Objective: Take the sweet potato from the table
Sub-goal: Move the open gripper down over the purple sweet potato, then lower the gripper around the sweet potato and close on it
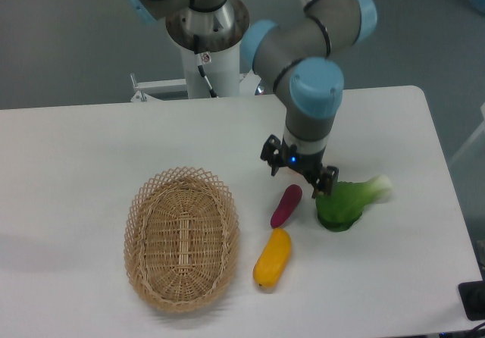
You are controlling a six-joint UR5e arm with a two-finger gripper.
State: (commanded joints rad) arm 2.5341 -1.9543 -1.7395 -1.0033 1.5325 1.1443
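Wicker basket (182,237) sits at our left on the white worktop (76,156). Right of it we see a yellow vegetable (272,258), then the sweet potato (286,205) lying free. Just above hangs our end effector (299,179), fingers spread, beside a green vegetable (345,201).

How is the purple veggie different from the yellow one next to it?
The sweet potato is purple-magenta; the yellow vegetable is yellow-orange. The sweet potato is thinner and shorter, the yellow vegetable fatter and longer. The sweet potato lies farther back. Both are oblong, smooth, tilted alike on the table.
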